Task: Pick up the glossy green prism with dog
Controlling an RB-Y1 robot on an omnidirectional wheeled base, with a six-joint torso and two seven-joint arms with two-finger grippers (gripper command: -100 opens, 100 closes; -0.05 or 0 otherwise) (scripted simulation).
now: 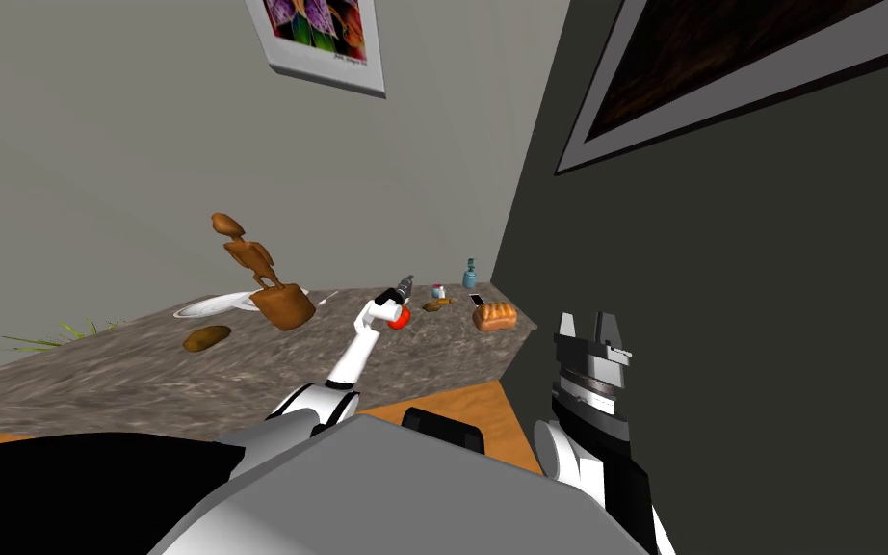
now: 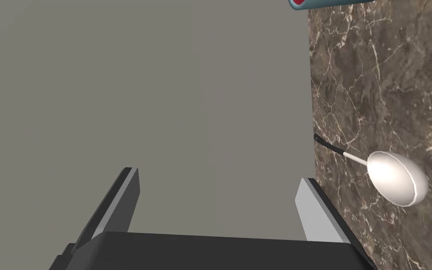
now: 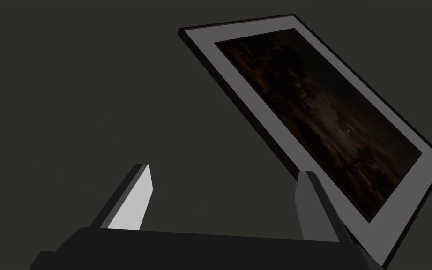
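Left gripper [image 2: 217, 197], fingers spread and empty, hovers over the counter's [image 1: 95, 385] back edge near a white spoon [image 2: 398, 178]. The greenish prism [image 1: 470, 275] stands in the far right corner. Best to swing right toward it and square up before descending. Right gripper [image 3: 224, 197] is open, idle.

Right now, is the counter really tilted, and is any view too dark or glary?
Head view: the slant is the camera's roll; the counter is evenly lit, the right wall dark. Left wrist view: even light, no glare on the white spoon near the open left hand. Right wrist view: dim all over, right hand open.
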